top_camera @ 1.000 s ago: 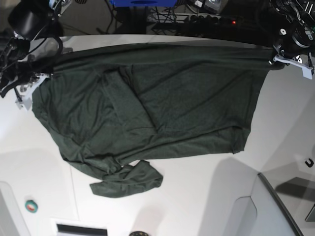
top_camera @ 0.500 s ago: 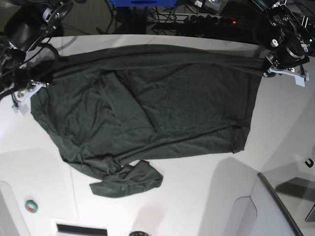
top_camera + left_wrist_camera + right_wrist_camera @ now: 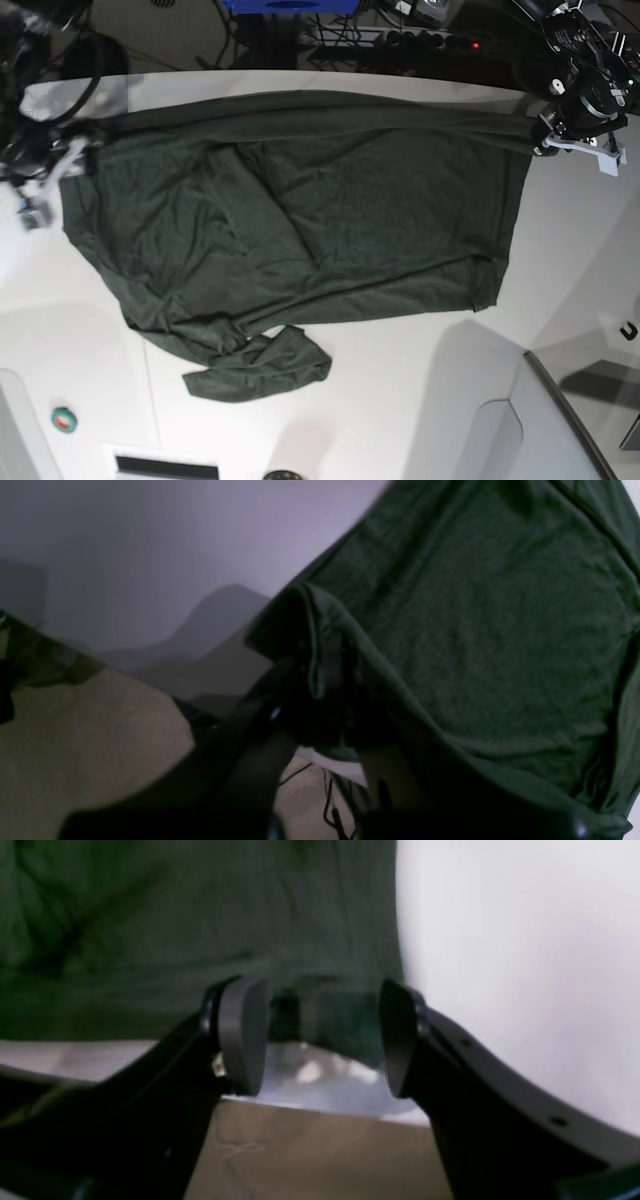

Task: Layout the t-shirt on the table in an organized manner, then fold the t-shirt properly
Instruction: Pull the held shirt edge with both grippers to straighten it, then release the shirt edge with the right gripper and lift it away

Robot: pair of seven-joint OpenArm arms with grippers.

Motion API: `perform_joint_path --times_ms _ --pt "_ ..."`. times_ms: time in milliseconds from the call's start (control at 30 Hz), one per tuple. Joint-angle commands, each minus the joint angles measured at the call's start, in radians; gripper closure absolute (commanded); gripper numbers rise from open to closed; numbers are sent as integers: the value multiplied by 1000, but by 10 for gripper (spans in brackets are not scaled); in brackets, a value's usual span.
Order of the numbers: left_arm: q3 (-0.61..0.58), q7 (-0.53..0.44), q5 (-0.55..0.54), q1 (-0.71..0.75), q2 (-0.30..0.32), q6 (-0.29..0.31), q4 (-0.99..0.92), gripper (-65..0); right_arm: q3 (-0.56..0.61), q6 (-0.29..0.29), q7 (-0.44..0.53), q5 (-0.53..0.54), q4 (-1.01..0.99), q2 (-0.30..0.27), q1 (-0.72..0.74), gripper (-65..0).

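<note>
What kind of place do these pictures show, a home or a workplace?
Most likely a robotics lab or test bench, not a home: a large glossy white table holds only a plain dark green t-shirt, a robot arm's gripper grips it, and cables and a power strip lie behind.

One t-shirt [image 3: 300,230] lies on one table [image 3: 400,390]; two grippers [image 3: 560,135] [image 3: 320,1035] and one green-ringed disc [image 3: 64,419] show.

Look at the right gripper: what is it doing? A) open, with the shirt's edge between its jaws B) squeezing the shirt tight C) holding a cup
A: in the wrist view the right gripper stands with its jaws wide apart, the green shirt's edge lying loose in the gap.
</note>
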State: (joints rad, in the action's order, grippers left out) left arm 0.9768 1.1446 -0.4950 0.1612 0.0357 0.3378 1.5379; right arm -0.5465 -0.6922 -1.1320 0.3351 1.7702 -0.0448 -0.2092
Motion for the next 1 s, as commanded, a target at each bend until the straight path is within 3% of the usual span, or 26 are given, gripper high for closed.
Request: perform_joint_path --times_ms 0,67,167,200,267,400,967 --pt "3 -10 -9 -4 14 -1 20 0 29 -6 20 6 30 -7 -25 -332" --pt "3 -10 -9 -4 14 -1 22 0 82 -6 39 6 38 1 -55 -272" --pt "3 -10 -9 2 14 -1 37 0 122 -6 33 3 -14 15 -59 -21" --pt "3 -10 -9 4 14 -1 45 0 122 -6 33 2 -33 20 -59 0" --pt "1 -10 -9 7 14 -1 63 0 127 -6 36 2 -69 21 -59 -42" --pt "1 -10 -9 8 13 -1 72 0 127 -6 39 2 -123 21 -52 -8" --pt "1 -10 -9 11 10 -1 72 0 127 -6 33 2 -161 23 -34 -8"
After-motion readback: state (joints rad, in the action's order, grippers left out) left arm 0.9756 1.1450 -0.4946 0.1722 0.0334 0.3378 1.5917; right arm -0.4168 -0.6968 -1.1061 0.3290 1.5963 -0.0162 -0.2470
